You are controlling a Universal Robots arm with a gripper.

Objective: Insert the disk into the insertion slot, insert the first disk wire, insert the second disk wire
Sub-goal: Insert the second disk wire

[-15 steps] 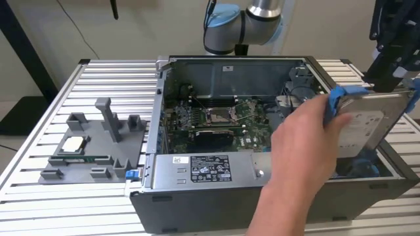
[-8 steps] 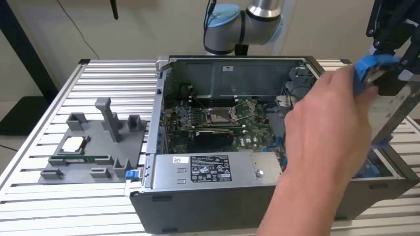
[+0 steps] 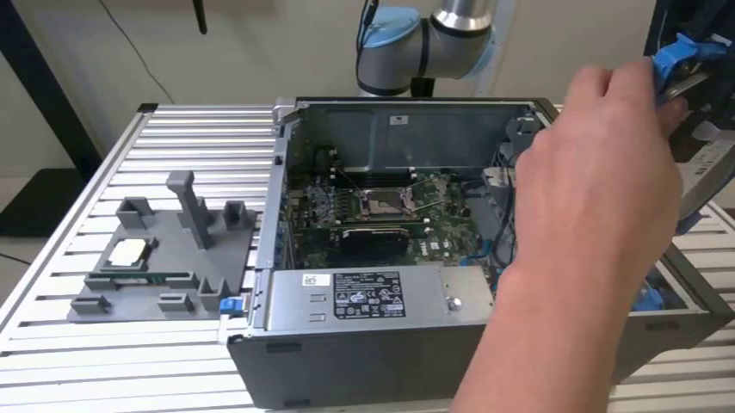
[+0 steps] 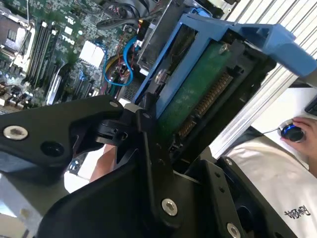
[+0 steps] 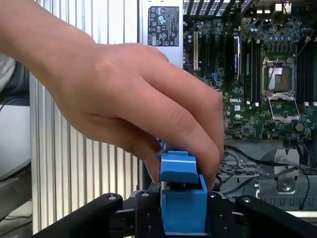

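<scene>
My gripper [image 5: 183, 214] is shut on the disk [image 5: 182, 196], clamping its blue carrier between the black fingers [image 5: 144, 210]. The second wrist view shows the disk's green circuit board [image 4: 198, 94] and connector inside the blue frame. A person's hand [image 5: 124, 99] reaches over and grips the carrier's blue tab from above. In the exterior view the gripper [image 3: 696, 107] and disk [image 3: 677, 56] hang at the upper right, above the open computer case. The insertion slot [image 3: 680, 297], grey with blue fittings, lies at the case's right side, partly hidden behind the person's forearm [image 3: 574, 284].
The open case [image 3: 344, 361] holds a motherboard [image 3: 379, 206], a labelled grey power-supply box [image 3: 367, 297] and blue cables [image 4: 116, 69]. A grey fixture [image 3: 161, 258] with small parts stands on the slatted table [image 3: 115, 361]. A hand rests on a mouse [image 4: 292, 131].
</scene>
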